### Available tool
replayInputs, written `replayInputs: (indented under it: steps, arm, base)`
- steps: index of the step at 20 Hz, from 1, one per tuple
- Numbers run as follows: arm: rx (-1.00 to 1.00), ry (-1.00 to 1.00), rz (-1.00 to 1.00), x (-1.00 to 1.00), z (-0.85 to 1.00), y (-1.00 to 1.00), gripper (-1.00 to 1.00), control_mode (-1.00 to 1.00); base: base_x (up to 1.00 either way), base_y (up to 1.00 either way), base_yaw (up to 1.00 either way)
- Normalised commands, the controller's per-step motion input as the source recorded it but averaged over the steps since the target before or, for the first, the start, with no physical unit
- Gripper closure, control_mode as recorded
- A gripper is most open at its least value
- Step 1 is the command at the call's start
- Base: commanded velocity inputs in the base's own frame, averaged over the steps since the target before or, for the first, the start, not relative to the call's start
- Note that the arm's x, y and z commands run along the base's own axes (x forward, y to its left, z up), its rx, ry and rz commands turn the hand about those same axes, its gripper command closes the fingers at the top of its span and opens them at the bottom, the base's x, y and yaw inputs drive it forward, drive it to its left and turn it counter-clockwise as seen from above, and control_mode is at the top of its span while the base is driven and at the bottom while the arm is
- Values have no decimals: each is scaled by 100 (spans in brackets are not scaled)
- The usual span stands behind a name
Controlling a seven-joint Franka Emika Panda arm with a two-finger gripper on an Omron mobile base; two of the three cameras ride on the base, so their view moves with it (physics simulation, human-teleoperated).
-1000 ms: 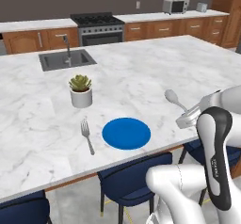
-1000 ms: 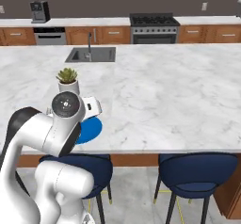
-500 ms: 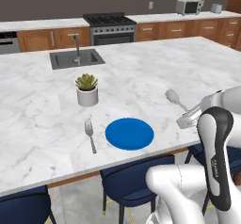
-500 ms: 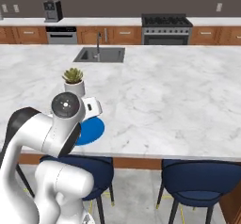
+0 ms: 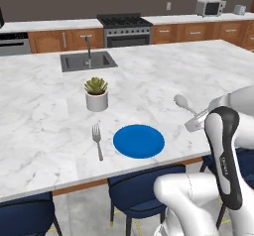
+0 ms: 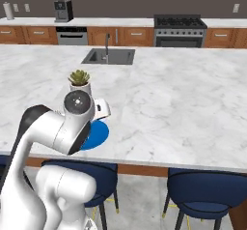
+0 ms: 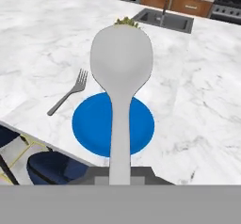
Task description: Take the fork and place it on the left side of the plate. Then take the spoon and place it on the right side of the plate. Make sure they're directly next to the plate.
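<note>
Hand (image 5: 194, 122) clamped on spoon (image 7: 121, 72) by handle, held above counter (image 5: 44, 106) right of plate (image 5: 139, 141). Fork (image 5: 97, 139) lies just left of plate. My worry: spoon lands apart from plate or clips rim. Spoon's long axis runs straight out from hand, bowl leading, toward potted plant (image 5: 96, 94).

The blue plate (image 5: 139, 141) lies flat near the counter's front edge. The grey fork (image 5: 97, 141) lies just left of it. The grey spoon (image 7: 120, 91) is held up in the air, bowl forward.
</note>
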Motion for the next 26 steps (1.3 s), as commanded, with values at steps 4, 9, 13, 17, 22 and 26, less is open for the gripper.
replayInputs:
  steps: [4,9,13,17,22,26]
  arm:
    - [0,30,-20,72,-3,-20,100,-100]
    - [0,20,-16,46,-34,-28,100,-100]
    - [0,12,-3,6,-70,-27,100,-100]
    - [0,2,0,6,-67,-16,100,-100]
    - [0,1,-1,43,-48,2,100,-100]
    - [-3,8,0,57,-58,3,100,-100]
  base:
    - [0,0,0]
    - [0,0,0]
    - [0,0,0]
    - [0,0,0]
    - [0,0,0]
    - [0,0,0]
